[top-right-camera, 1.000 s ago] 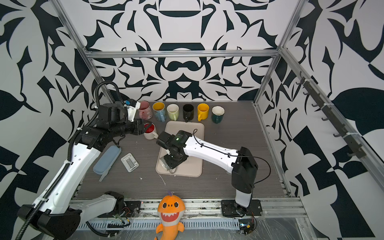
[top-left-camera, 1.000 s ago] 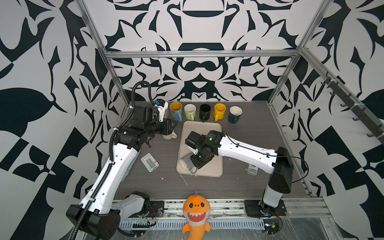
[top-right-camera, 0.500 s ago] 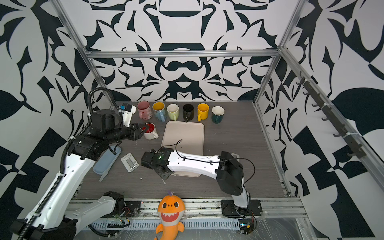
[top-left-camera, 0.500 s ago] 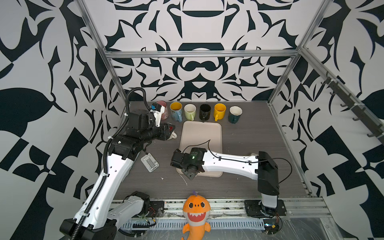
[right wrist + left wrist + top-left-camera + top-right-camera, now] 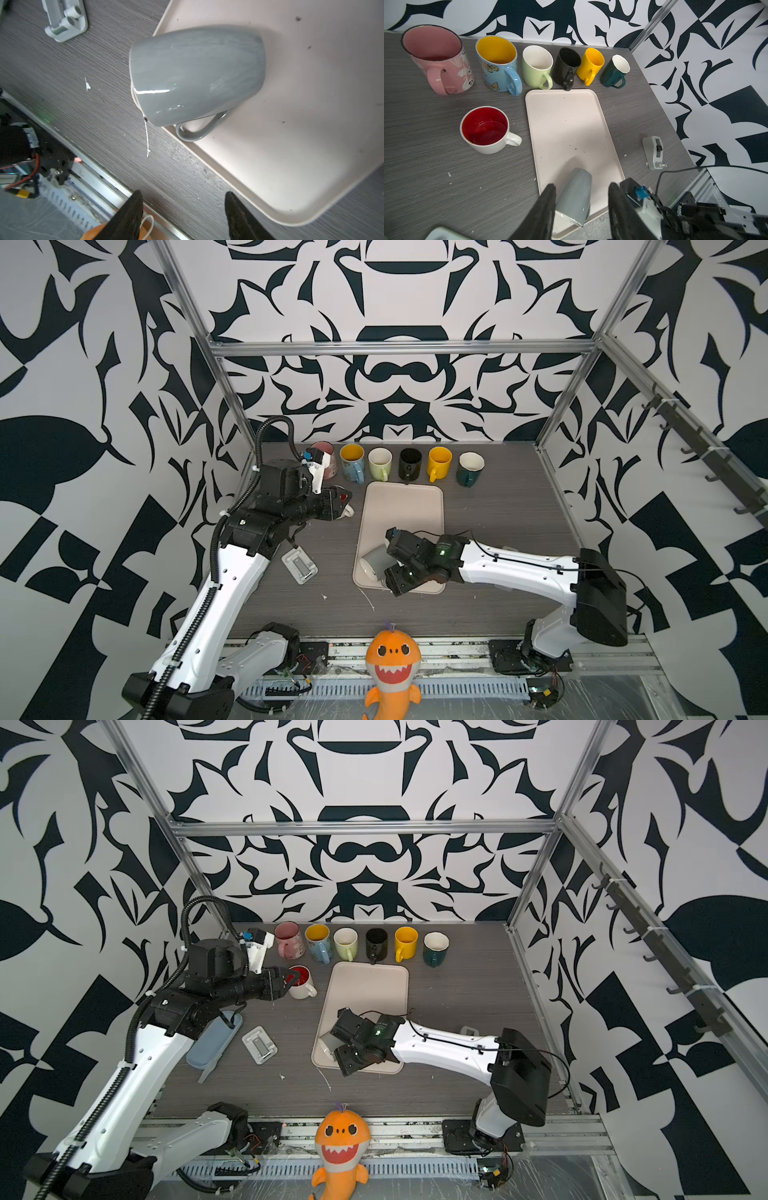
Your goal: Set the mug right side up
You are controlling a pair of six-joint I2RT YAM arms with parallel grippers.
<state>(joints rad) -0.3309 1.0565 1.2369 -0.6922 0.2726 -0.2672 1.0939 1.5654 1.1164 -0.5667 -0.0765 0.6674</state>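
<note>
Right pincer (image 5: 182,194) back; mug (image 5: 195,74) just ahead

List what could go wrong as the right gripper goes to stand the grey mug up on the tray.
1. The grey mug lies on its side at a corner of the tray, mouth by the rim. A nudge from the open right gripper might roll it onto the table.
2. Its glossy, tapered body may slip from the jaws.
3. The handle lies low against the tray and could snag a finger.
</note>
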